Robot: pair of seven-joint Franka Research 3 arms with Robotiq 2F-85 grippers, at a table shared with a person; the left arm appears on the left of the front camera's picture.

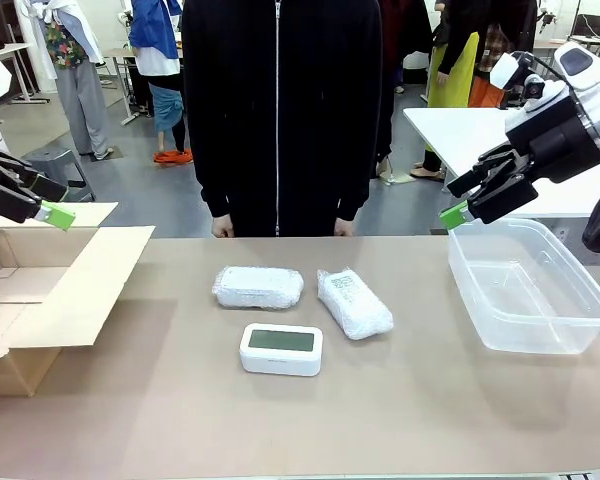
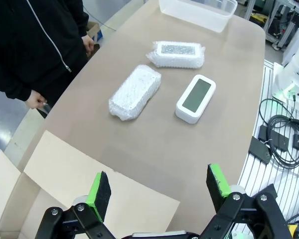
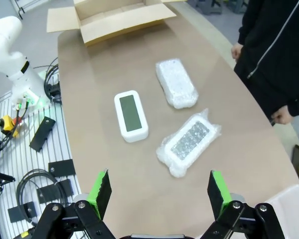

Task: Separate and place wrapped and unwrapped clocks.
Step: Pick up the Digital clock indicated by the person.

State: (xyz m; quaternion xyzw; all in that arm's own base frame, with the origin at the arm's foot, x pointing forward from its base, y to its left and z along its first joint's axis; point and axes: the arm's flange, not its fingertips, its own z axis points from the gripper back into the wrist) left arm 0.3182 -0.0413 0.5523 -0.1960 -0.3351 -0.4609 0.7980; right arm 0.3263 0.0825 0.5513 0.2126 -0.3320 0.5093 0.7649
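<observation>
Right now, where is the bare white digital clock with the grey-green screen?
In the front view, the bare white clock lies screen-up mid-table, just nearer the robot than the left bubble-wrapped block and the right bubble-wrapped block.

The clock (image 1: 281, 349) is white with a grey-green screen (image 1: 281, 340), both wrapped blocks (image 1: 258, 287) (image 1: 354, 303) are whitish and bubbled, and the tabletop (image 1: 430, 400) is tan.

Crinkly bubble wrap covers 2 wrapped clocks (image 1: 258, 287); the bare clock (image 1: 281, 349) is smooth white plastic, the table (image 1: 400, 400) matt, the box (image 1: 80, 290) cardboard, the tub (image 1: 540, 335) clear glossy plastic.
</observation>
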